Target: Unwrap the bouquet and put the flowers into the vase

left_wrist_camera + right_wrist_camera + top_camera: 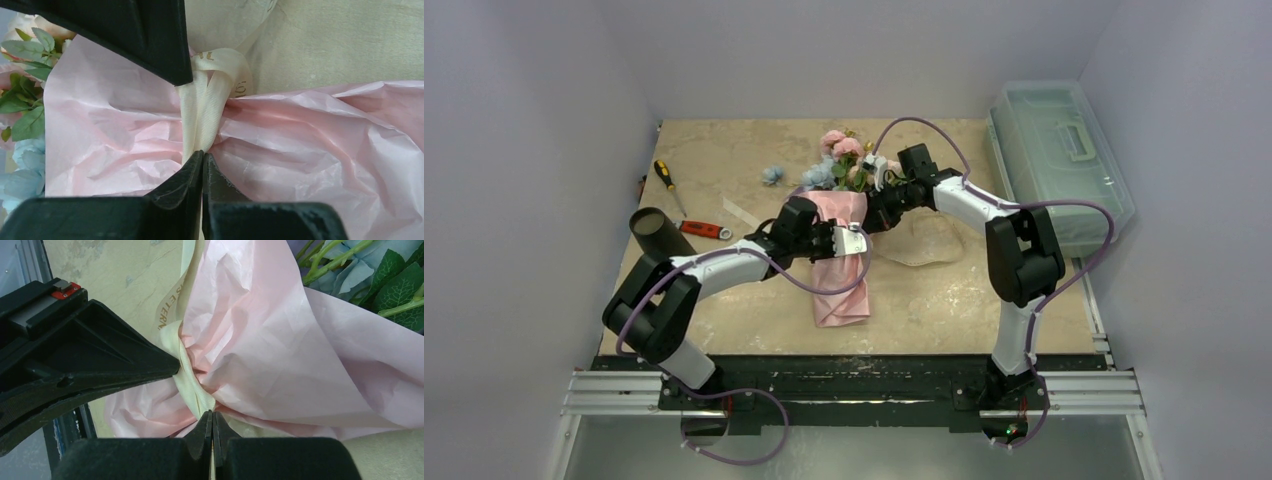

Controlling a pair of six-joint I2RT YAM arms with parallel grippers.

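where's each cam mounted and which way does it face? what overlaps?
Top: fixed above and behind the bases, looking down on the table; both arms whole, meeting at the bouquet.
Left wrist: on the left arm, looking along the left claw, shut on the cream ribbon; right claw pokes in from above.
Right wrist: on the right arm, looking along its claw, shut on the same ribbon; left claw enters from the left.
Shared: both wrist views see ribbon, pink paper, both claws.

Yellow-handled screwdriver (664, 179) and small red item (701, 229) at table's (944, 300) left; clear lidded box (1061, 160) right.
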